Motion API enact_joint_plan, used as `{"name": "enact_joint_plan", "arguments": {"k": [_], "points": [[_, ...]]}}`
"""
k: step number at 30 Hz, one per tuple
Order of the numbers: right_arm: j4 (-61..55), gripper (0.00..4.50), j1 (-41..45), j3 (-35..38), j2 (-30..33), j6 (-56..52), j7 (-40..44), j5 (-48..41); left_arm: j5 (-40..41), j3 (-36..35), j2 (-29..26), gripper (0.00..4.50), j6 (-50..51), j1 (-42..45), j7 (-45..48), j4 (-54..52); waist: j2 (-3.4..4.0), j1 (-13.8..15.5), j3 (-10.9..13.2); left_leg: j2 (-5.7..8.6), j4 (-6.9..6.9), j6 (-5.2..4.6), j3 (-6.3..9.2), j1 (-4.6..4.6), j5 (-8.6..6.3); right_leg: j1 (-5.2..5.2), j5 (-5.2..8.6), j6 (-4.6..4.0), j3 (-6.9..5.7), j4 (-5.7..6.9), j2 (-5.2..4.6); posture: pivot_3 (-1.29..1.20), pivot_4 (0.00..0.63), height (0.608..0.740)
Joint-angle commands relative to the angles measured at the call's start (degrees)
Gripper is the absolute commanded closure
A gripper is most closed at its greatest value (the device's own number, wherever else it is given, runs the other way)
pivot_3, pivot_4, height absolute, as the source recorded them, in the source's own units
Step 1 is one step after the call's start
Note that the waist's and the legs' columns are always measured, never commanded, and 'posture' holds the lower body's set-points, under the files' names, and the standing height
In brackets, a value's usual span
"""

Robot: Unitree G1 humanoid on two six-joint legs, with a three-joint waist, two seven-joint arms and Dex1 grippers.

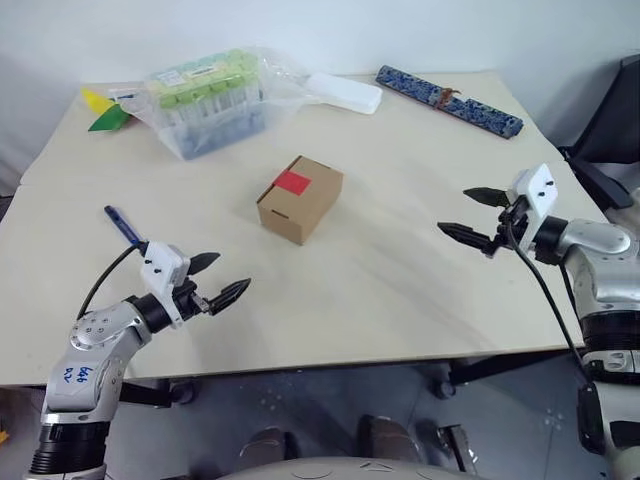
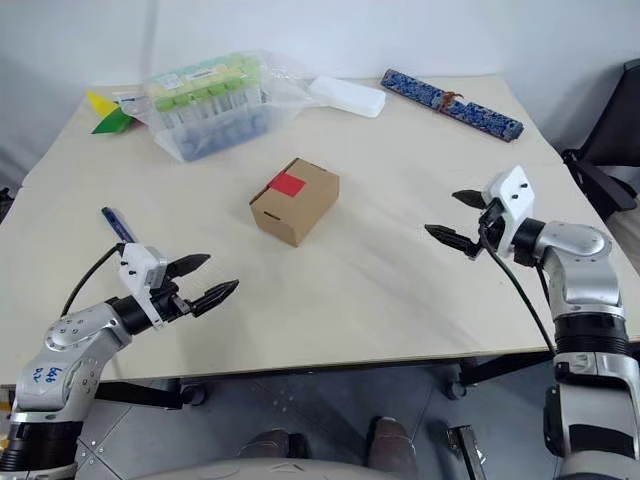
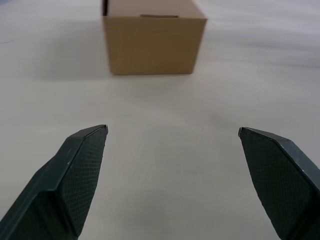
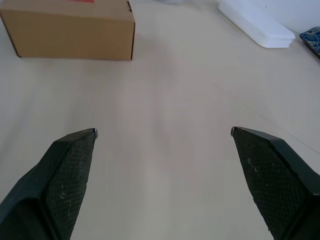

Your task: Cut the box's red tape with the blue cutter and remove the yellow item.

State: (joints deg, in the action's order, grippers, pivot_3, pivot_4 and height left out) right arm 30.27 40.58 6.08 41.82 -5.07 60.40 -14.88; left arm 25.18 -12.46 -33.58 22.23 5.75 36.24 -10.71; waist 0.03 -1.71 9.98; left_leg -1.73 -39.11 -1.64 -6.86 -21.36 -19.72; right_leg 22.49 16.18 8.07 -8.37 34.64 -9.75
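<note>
Cardboard box (image 1: 300, 198) sits closed on the pale table (image 1: 400, 290), ahead of both my grippers and roughly midway between them, with the red tape (image 1: 293, 182) square still whole across its top seam. My left gripper (image 1: 213, 279) hovers just over the table with its two black fingers (image 3: 75, 180) spread wide and nothing between them, aimed toward the box, which stands well apart from the tips. My right gripper (image 1: 475, 214) hangs on the other side, also spread wide and empty, its fingers (image 4: 65, 180) pointing across the table toward the box's side. Just behind and outboard of my left gripper lies the blue cutter (image 1: 123, 225), flat on the table and untouched. Farther off, beyond the box, are a clear bag of green-capped tubes (image 1: 210, 100), a flat white case (image 1: 343, 92), a long blue patterned bar (image 1: 450, 101), and yellow and green paper pieces (image 1: 105, 110) at the far corner on my left.
</note>
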Motion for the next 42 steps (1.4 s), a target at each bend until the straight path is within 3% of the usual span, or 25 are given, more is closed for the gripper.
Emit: {"name": "enact_joint_plan", "arguments": {"k": [1,9,12,23,24,25,34,42], "points": [[2.57,0.00,3.23,-0.36,-0.68,3.24,-1.62,1.94,-0.60,-0.80,1.13,0.05,0.15,0.04,-2.61,-1.94,0.00,0.08,0.00,-0.02,0.00,0.01,0.00,0.00,0.00,0.00,0.00,0.00,0.00,-0.01,0.03,0.00,0.150,0.740],[11.22,0.00,10.92,-3.76,-5.64,9.01,-5.52,7.34,-1.73,1.80,5.41,0.05,2.17,1.41,-8.02,-3.70,0.01,0.10,0.01,-0.02,0.00,0.03,-0.04,-0.01,0.01,0.02,0.00,-0.01,0.05,-0.03,0.05,0.00,0.150,0.740],[15.79,0.56,15.30,-5.04,-8.02,6.20,-8.68,9.49,-2.71,2.51,7.59,0.59,3.73,2.33,-11.99,-4.05,0.02,-0.03,0.01,-0.01,-0.01,0.03,-0.08,-0.02,0.01,0.03,0.00,-0.01,0.08,-0.03,0.06,0.00,0.150,0.740],[24.14,4.31,21.78,-5.43,-11.81,7.28,-12.41,12.16,-3.60,2.91,9.08,3.92,8.67,4.33,-16.31,-3.73,0.03,0.02,0.02,-0.05,0.03,0.08,-0.05,-0.06,0.03,0.08,0.01,-0.02,0.09,-0.01,0.15,0.00,0.150,0.740],[24.98,4.50,22.42,-5.36,-12.40,6.88,-13.23,12.31,-3.84,2.93,8.99,4.26,8.34,4.97,-16.19,-2.74,0.03,0.00,0.02,-0.05,0.03,0.09,-0.05,-0.06,0.04,0.09,0.01,-0.02,0.09,-0.01,0.16,0.00,0.150,0.740],[25.63,4.50,22.88,-5.31,-12.81,6.65,-13.83,12.45,-3.99,2.95,8.92,4.48,8.09,5.44,-16.08,-2.03,0.04,-0.02,0.02,-0.05,0.03,0.10,-0.05,-0.06,0.04,0.09,0.01,-0.02,0.09,-0.01,0.17,0.00,0.150,0.740],[28.76,4.50,24.48,-5.95,-19.65,3.37,-20.26,14.33,-8.13,0.96,7.51,4.48,-2.50,20.99,-14.20,23.52,0.04,-0.04,0.02,0.05,0.05,0.16,-0.06,-0.09,0.07,0.14,0.02,-0.04,0.06,0.05,0.27,0.00,0.150,0.740],[24.11,4.50,22.12,-7.67,-24.59,-3.47,-21.58,14.92,-9.59,2.75,7.03,4.48,-12.59,37.75,-2.50,49.10,0.04,-0.29,0.02,0.10,0.06,0.21,-0.20,-0.26,0.09,0.16,0.02,-0.04,-0.25,0.06,0.30,0.00,0.150,0.740]]}}
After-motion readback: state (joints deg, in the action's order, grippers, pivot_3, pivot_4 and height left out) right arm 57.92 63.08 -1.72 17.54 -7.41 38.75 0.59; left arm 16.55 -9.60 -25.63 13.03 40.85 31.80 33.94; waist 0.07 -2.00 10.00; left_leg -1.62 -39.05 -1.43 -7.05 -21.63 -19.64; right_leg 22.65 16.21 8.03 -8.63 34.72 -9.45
